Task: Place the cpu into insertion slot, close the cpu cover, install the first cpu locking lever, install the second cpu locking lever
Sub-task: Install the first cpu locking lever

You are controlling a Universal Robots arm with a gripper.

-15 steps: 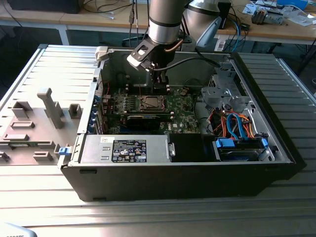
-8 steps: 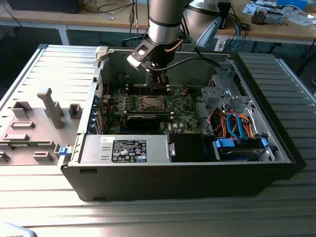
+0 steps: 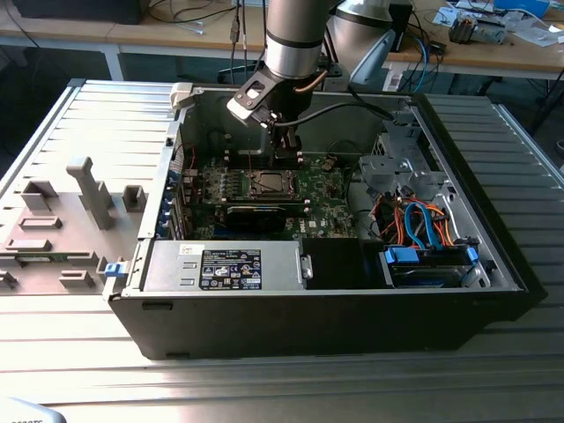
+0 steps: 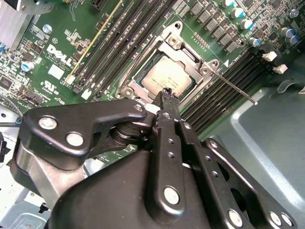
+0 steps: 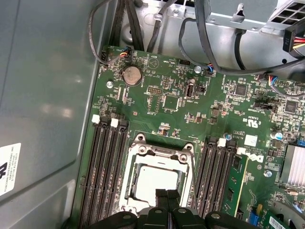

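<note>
a: which step is this rig on? exterior view first: the tool (image 3: 285,150) hangs right over the insertion slot (image 3: 268,182), inside an open pc case (image 3: 335,308) lying on a ribbed metal counter (image 3: 79,106). grey plastic fixtures (image 3: 88,194) sit well apart from the slot, outside the case wall.

b: second wrist view says more. the cpu (image 4: 169,76) is already seated in the slot, and the cpu cover (image 4: 143,64) looks folded flat around it. the tool is clenched with nothing between the fingers, tip right at the cover's edge. can't tell if it's actually touching. a thin locking lever (image 4: 236,89) sticks out from the slot's corner over the memory slots (image 4: 126,40), not latched imo.

a: so lever stage?

b: that's my read. a wire that thin calls for a precise push, and it could slip off easy. first wrist view: memory slots flank the slot on both sides, and loose cables (image 5: 209,43) and a coin battery (image 5: 132,75) lie beyond it, so room is tight.
</note>
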